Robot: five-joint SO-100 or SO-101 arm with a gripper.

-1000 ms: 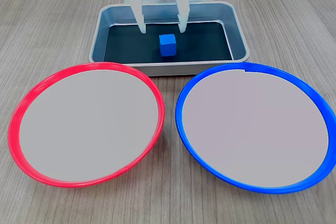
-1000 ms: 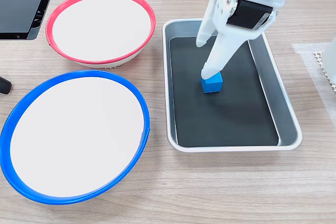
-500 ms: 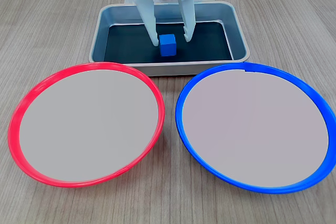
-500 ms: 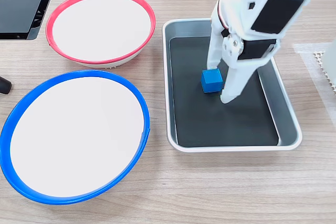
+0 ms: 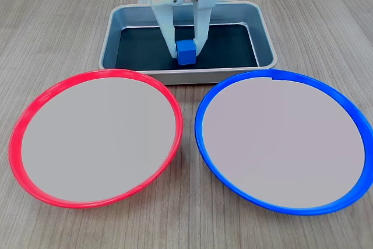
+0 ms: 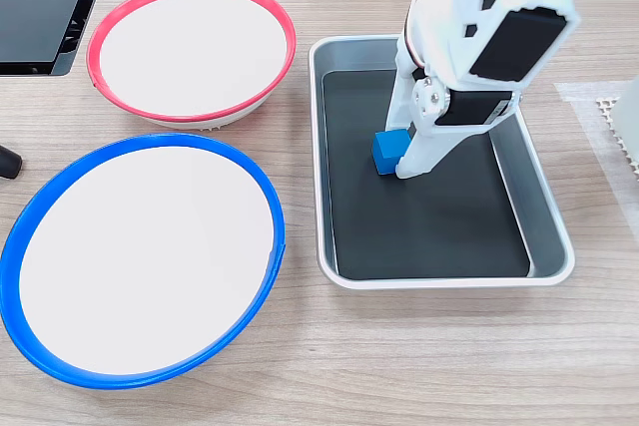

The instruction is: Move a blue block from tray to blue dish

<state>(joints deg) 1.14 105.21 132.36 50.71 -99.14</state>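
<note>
blue block (image 5: 186,52) in tray (image 5: 265,39), pinched between fingers (image 6: 409,157); far side hidden.

Gripper (image 5: 185,51) drops lower into tray (image 5: 265,39) vs 1 s ago; its white fingers, then wide apart behind the blue block (image 5: 186,52), now squeeze both sides. Block sits a bit further left in a fixed view (image 6: 387,153).

Front and side views, tray (image 5: 265,39) shared
</note>
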